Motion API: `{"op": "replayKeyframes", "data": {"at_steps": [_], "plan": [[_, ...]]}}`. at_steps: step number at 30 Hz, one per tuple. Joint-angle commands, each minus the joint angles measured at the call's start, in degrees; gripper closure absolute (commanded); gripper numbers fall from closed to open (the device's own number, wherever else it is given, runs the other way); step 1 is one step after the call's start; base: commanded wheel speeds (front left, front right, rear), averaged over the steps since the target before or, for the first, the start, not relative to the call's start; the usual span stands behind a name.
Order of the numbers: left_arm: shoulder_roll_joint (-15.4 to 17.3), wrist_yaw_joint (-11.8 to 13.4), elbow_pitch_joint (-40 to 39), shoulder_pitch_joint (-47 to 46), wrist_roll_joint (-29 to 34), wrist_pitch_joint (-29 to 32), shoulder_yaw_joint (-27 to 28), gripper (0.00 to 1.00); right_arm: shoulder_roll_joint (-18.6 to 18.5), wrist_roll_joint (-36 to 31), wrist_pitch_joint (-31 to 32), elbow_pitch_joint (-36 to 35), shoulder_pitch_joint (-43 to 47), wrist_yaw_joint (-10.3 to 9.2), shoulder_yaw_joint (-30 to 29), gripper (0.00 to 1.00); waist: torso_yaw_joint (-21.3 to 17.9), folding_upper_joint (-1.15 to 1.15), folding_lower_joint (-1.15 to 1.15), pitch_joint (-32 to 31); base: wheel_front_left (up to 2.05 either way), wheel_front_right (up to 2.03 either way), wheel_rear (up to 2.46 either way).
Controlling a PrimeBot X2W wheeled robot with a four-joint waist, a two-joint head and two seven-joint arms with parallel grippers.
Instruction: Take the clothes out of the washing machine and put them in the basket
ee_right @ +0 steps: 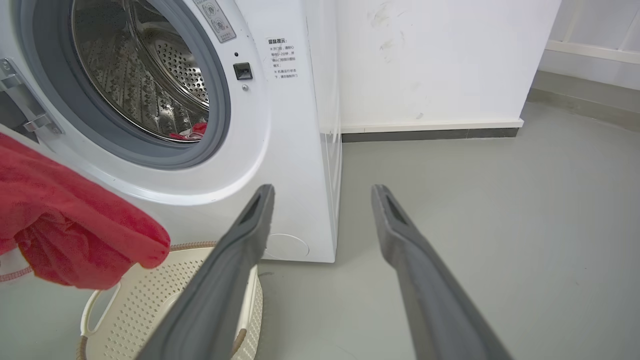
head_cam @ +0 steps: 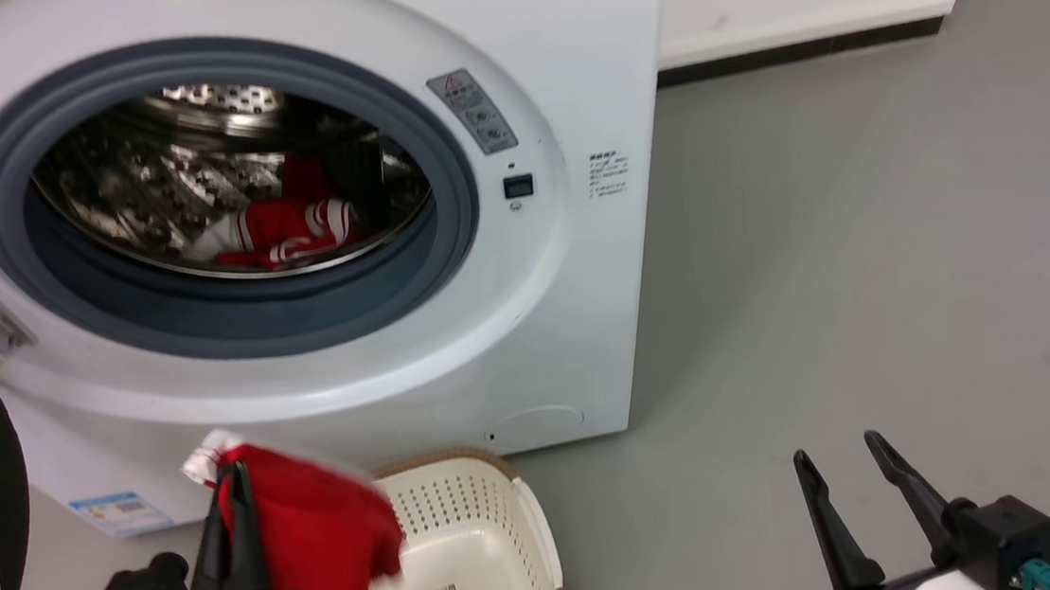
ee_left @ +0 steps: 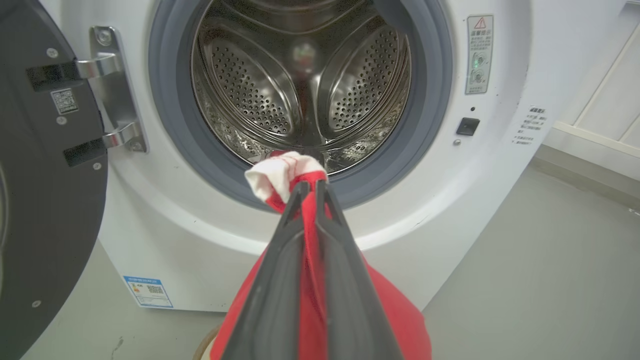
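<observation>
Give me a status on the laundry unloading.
Done: door open; nothing seen lying in the basket yet. In hand: the left tool is shut on a red garment, hanging by the basket's rim. Left: drop it in, then fetch the striped garment from the drum. The right tool is open, empty.

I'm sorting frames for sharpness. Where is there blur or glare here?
Head view: the red garment in the left pincer is motion-smeared at its right edge; the drum glints. Left wrist view: the washing machine looks bowed. Right wrist view: floor evenly lit, sharp.
</observation>
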Motion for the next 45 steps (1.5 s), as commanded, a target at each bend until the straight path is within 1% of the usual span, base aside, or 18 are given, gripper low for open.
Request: {"op": "replayKeyframes", "data": {"at_steps": [1, 5, 8, 12, 21, 25, 31, 34, 36, 37, 38, 42, 45], "plan": [[-0.3, 0.3, 0.4, 0.9, -0.5, -0.6, -0.3, 1.0, 0.0, 0.1, -0.4, -0.2, -1.6, -0.02, 0.3, 0.0, 1.0, 0.0, 0.0, 2.6, 0.0, 0.0, 0.0], [-1.2, 0.1, 4.3, 1.4, -0.8, -2.0, -1.2, 1.0, 0.0, 0.5, -0.8, 0.0, -3.7, -0.02, 0.9, 0.0, 1.2, 0.0, 0.0, 6.4, 0.0, 0.0, 0.0], [-1.5, 0.1, 8.5, -0.7, -1.0, -3.2, -1.3, 1.0, 0.0, 0.5, -1.2, 0.3, -5.8, -0.02, 1.5, 0.0, 0.7, 0.0, 0.0, 9.9, 0.0, 0.0, 0.0], [-1.8, -0.5, 14.7, -4.2, -1.3, -4.2, -1.2, 1.0, 0.0, 0.4, -1.8, 0.7, -8.2, -0.02, 1.8, 0.0, -0.2, 0.0, 0.0, 15.1, 0.0, 0.0, 0.0], [-1.7, -2.6, 32.4, -17.6, -0.3, -5.0, -2.3, 1.0, 0.0, 0.8, -3.6, 1.8, -15.1, -0.02, 3.5, 0.0, -2.3, 0.0, 0.0, 27.5, 0.0, 0.0, 0.0], [-1.5, -2.5, 40.9, -24.2, -0.4, -5.1, -2.1, 1.0, 0.0, 1.0, -4.3, 2.4, -18.0, -0.02, 4.7, 0.0, -3.3, 0.0, 0.0, 33.1, 0.0, 0.0, 0.0], [-0.8, -2.6, 51.6, -33.5, 0.4, -5.0, -2.6, 1.0, 0.0, 1.2, -5.5, 3.5, -21.9, -0.02, 6.0, 0.0, -4.6, 0.0, 0.0, 40.4, 0.0, 0.0, 0.0], [-0.1, -2.6, 56.6, -36.5, -0.1, -5.0, -2.1, 1.0, 0.0, 1.5, -6.2, 4.4, -23.4, -0.03, 7.0, 0.0, -5.5, 0.0, 0.0, 42.1, 0.0, 0.0, 0.0], [0.0, -2.3, 59.1, -37.6, -0.6, -5.0, -1.6, 1.0, 0.0, 1.8, -6.6, 5.1, -24.0, -0.03, 7.5, 0.0, -6.0, 0.0, 0.0, 42.5, 0.0, 0.0, 0.0], [0.0, -2.3, 59.1, -37.6, -0.6, -5.0, -1.6, 1.0, 0.0, 1.8, -6.6, 5.1, -24.0, -0.03, 7.5, 0.0, -6.0, 0.0, 0.0, 42.5, 0.0, 0.0, 0.0], [0.3, -2.4, 61.2, -38.2, -0.7, -5.0, -1.3, 1.0, 0.0, 2.0, -6.9, 5.7, -24.3, -0.03, 7.6, 0.0, -6.3, 0.0, 0.0, 42.7, 0.0, 0.0, 0.0], [0.7, -2.5, 63.6, -38.8, -0.5, -5.0, -1.5, 1.0, 0.0, 2.2, -7.3, 6.5, -24.8, -0.03, 7.2, 0.0, -6.5, 0.0, 0.0, 42.3, 0.0, 0.0, 0.0], [0.4, -2.8, 65.1, -39.3, -0.8, -5.0, -1.4, 1.0, 0.0, 2.2, -7.6, 7.5, -24.8, -0.03, 6.7, 0.0, -6.0, 0.0, 0.0, 40.5, 0.0, 0.0, 0.0]]}}
